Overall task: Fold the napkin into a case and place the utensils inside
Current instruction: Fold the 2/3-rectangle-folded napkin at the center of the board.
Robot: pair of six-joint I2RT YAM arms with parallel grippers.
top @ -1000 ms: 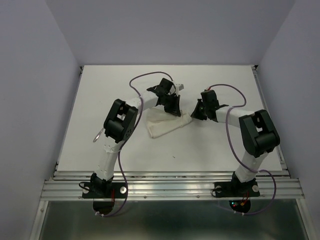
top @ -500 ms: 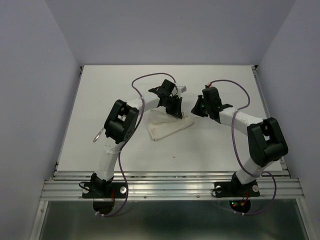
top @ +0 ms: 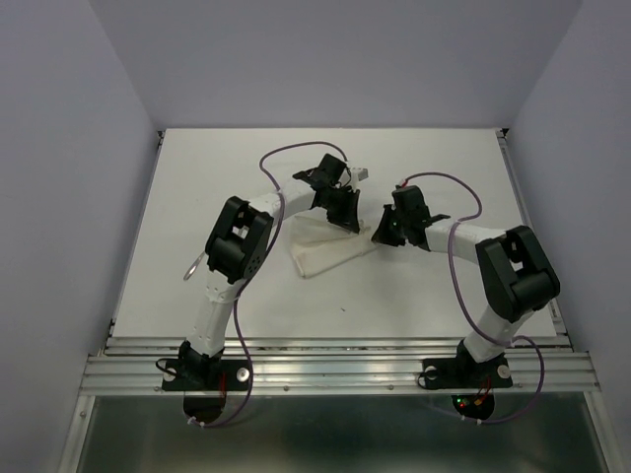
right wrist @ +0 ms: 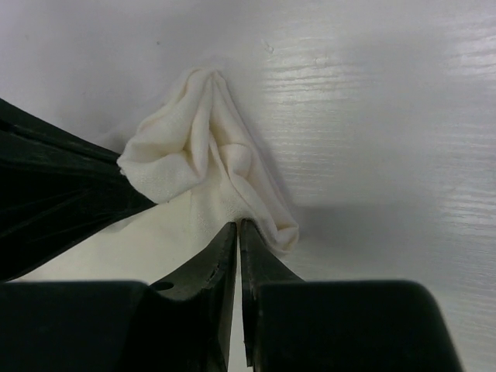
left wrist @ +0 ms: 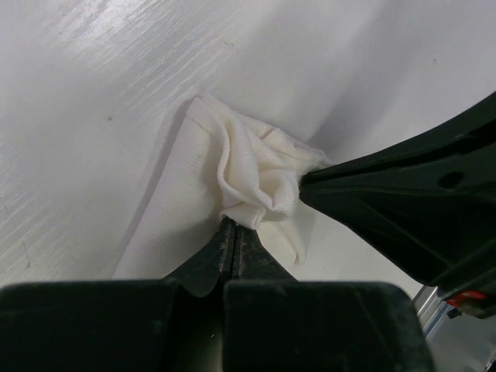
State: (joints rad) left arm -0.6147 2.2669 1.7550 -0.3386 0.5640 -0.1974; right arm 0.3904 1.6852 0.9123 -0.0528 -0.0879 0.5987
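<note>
White table (top: 434, 168) fills the middle of the top view, inside a booth with pale lilac walls (top: 79, 148) on the left, the right and behind. At the near edge runs a metal rail (top: 335, 370), and both arm bases are bolted on it.

On the table, a little behind the centre, lies the napkin (top: 330, 251). It is folded to a narrow strip, lying at an angle, with its right end more far from the bases. If something is inside the folds, I cannot tell; the cloth hides it.

Both arms reach to this right end. The left gripper (top: 345, 219) points down on it from behind. In the left wrist view its fingers (left wrist: 232, 240) are pressed together with no gap, and a bunched fold of the napkin (left wrist: 248, 167) comes out directly from the tips, so it has the cloth pinched. The right gripper (top: 380, 232) comes from the right side. In the right wrist view its fingers (right wrist: 256, 263) are almost closed, only a thin slit between them, and the crumpled corner of the napkin (right wrist: 194, 155) sits at their tips, seemingly caught there.

The two grippers are very near each other, each visible as a black shape in the other's wrist camera. The cloth between them is gathered in soft wrinkles and lifted a little from the table.
</note>
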